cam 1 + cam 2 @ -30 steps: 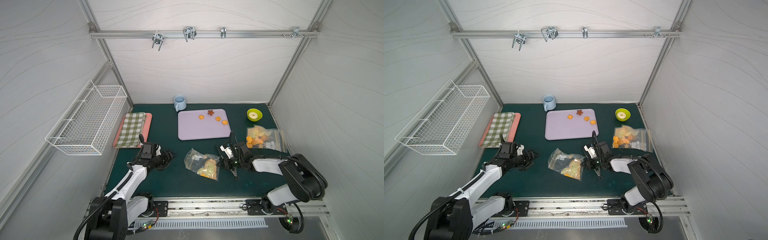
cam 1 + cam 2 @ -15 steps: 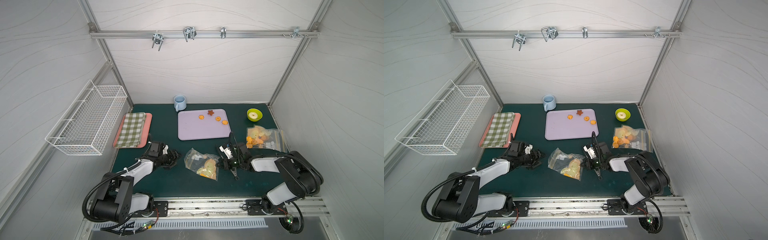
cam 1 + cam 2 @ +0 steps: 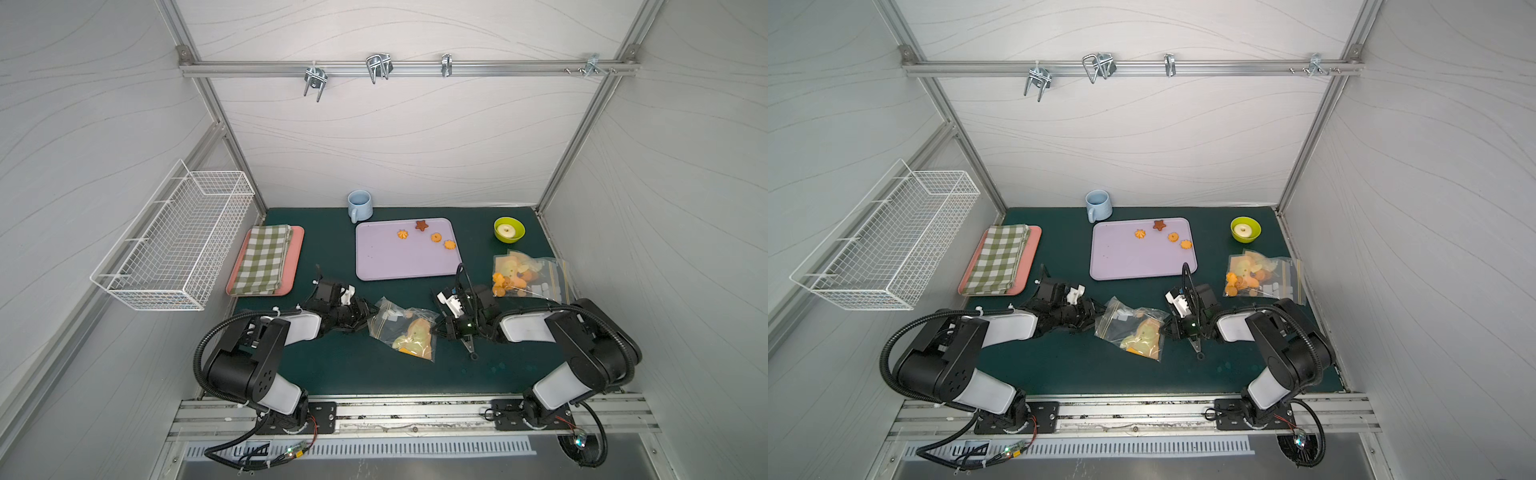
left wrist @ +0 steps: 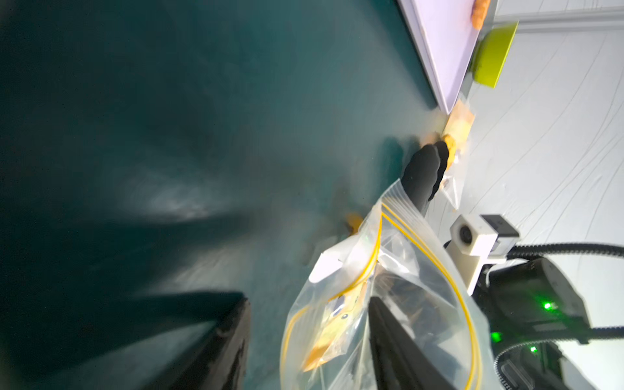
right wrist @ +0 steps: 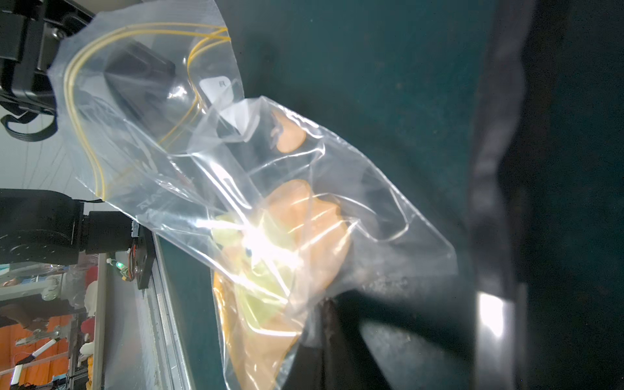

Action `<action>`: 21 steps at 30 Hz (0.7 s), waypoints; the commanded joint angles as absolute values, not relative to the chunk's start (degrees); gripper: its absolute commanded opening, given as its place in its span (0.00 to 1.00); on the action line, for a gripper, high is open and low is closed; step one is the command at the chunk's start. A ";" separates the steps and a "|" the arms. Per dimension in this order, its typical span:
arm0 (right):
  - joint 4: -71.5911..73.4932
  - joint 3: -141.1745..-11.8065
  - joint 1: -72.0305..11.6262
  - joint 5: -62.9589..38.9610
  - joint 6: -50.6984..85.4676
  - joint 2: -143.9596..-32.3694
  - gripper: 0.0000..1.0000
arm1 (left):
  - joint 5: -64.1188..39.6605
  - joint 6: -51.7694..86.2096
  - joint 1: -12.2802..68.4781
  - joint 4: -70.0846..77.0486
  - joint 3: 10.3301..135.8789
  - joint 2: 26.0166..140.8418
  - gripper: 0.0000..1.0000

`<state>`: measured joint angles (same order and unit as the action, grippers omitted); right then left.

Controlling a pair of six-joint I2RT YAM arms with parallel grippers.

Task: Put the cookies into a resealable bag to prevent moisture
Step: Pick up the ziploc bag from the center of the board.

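My left gripper (image 3: 368,316) has come across the mat (image 3: 332,365) from beside the cloth (image 3: 266,259) and is now arriving at the bag (image 3: 405,328). My right gripper (image 3: 438,329) and the bag are sitting where they were. The cookies (image 3: 436,237) are lying loose: four of them, one a dark star, are waiting at the far corner of the tray (image 3: 395,262), well apart from the bag. More are showing orange through a second bag (image 3: 532,278) by the right wall. I am keeping the bag between my two arms so that both can work on it. My right jaws are pressed together on the end opposite the mouth, pinning it so it is not sliding; in the right wrist view the film is running down into them. My left jaws are standing apart at the yellow-striped mouth. In the left wrist view one finger (image 4: 391,337) is showing through the plastic and the other (image 4: 219,347) is lying outside it, so I am judging that I am straddling one lip to pinch it and pull the mouth open. I am not gripping it yet. The tan and pale yellow shapes on the bag are looking like print, not cookies, so I am reckoning the filling of this bag is not yet started.
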<state>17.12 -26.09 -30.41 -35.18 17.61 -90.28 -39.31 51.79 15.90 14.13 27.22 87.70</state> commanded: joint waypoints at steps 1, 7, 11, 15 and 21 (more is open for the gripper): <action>16.76 -26.87 -30.58 -35.36 17.03 -91.74 0.00 | -40.61 52.14 16.43 18.09 28.26 89.83 0.52; 16.26 -27.16 -30.58 -34.56 16.72 -92.31 0.00 | -41.04 51.94 16.52 19.22 27.99 90.36 0.39; 15.85 -27.42 -30.52 -33.66 16.79 -92.68 0.00 | -40.73 51.29 16.62 18.54 27.85 89.50 0.29; 15.85 -27.77 -30.58 -33.66 16.91 -93.26 0.00 | -41.08 50.98 16.96 18.72 27.82 89.04 0.21; 16.17 -28.01 -30.41 -33.26 16.98 -94.24 0.00 | -41.35 50.63 17.38 18.21 27.64 87.71 0.14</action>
